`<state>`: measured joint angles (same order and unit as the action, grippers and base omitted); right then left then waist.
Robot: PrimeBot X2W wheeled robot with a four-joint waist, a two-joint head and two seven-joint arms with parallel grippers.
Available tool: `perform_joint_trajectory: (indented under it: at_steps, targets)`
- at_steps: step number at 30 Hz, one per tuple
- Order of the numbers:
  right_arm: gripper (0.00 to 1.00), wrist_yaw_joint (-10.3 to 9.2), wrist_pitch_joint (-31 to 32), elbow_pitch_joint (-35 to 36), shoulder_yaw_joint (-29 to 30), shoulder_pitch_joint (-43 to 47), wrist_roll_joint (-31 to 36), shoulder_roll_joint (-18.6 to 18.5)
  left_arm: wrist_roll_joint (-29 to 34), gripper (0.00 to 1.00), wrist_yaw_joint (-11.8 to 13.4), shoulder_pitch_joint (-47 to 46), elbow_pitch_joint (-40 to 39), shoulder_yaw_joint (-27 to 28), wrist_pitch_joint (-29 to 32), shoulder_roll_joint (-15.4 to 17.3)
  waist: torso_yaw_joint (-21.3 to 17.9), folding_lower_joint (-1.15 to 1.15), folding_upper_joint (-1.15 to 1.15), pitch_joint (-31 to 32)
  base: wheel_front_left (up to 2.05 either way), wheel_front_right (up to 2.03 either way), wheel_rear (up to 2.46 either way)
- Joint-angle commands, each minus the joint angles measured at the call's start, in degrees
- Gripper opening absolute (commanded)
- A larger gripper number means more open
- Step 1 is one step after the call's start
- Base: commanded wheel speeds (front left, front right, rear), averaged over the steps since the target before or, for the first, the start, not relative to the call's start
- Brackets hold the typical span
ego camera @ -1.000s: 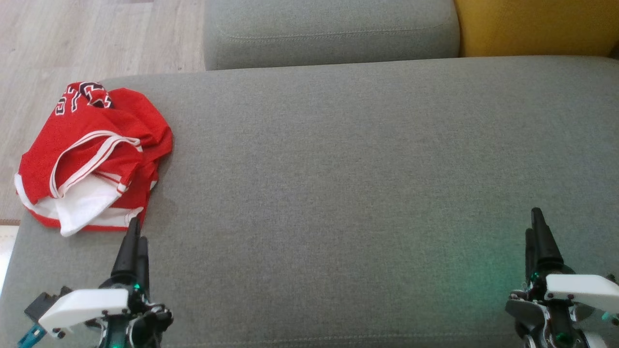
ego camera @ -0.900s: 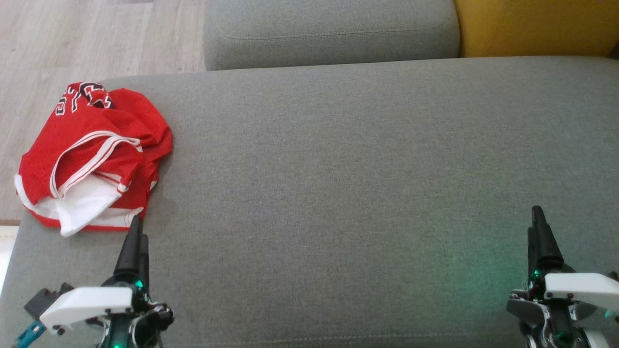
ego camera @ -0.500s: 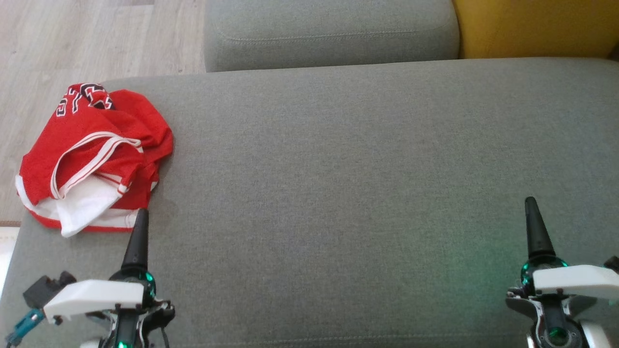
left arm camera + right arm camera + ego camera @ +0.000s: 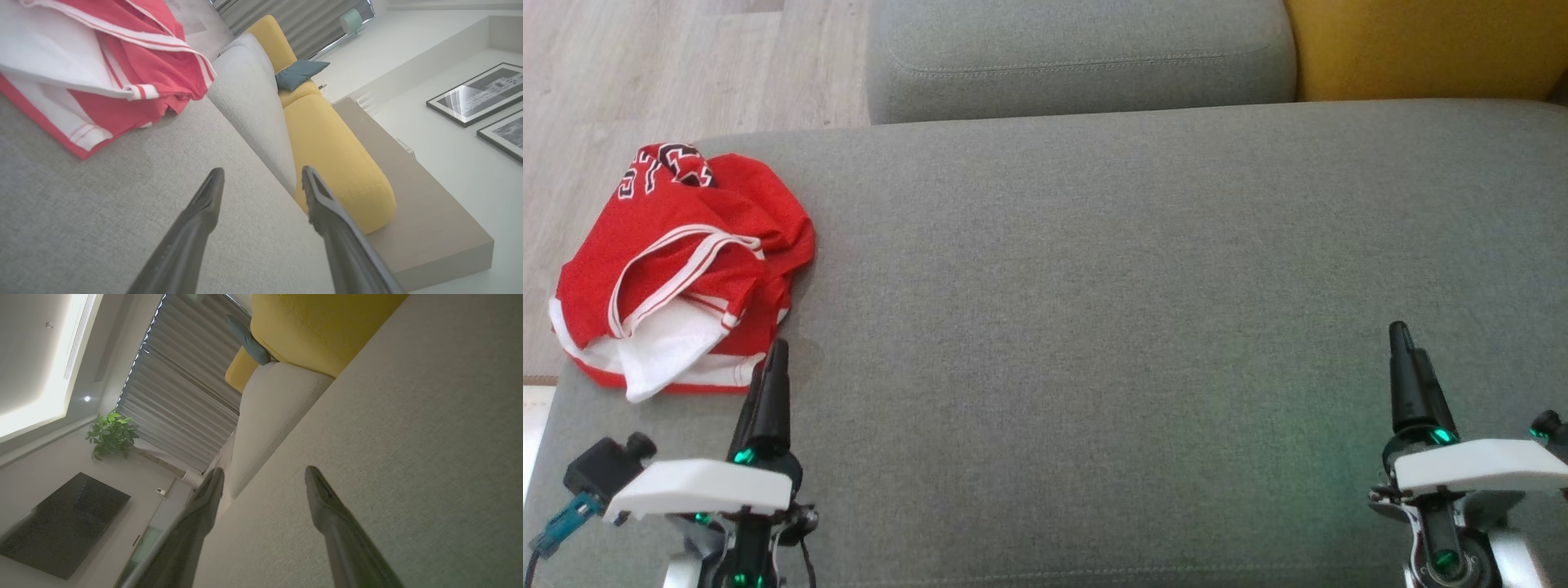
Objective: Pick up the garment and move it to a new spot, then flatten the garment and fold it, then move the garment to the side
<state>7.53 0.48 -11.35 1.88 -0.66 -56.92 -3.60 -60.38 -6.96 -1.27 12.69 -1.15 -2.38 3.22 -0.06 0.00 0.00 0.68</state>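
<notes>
Crumpled red-and-white jersey garment (image 4: 682,269) lies bunched at the left end of the grey fabric cushion (image 4: 1094,327), not yet lifted; you have every step ahead. Left gripper (image 4: 772,359) and right gripper (image 4: 1409,341) stand jaws apart, empty.

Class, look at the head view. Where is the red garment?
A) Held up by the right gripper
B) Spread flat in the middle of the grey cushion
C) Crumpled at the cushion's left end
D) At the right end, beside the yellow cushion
C: the red garment lies in a crumpled heap at the left end of the grey cushion, just ahead of the open left gripper.
</notes>
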Motion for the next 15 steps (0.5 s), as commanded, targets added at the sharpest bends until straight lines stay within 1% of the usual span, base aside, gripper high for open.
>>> perform_joint_trajectory:
  at_steps: [1,15]
  targets:
    - [1.00,-0.02,-0.6,2.5,-0.9,-3.2,1.8,-0.9,1.7,1.00,0.1,-3.3,-2.4,0.6,-0.6,1.2,0.0,0.00,0.00,0.0,0.00,0.00,0.00]
    - [1.00,-0.02,-1.9,3.7,-2.0,-2.8,13.0,-0.5,14.4,1.00,1.1,-3.4,-3.6,-0.7,-3.0,2.1,0.0,0.00,0.00,0.3,0.00,0.00,0.00]
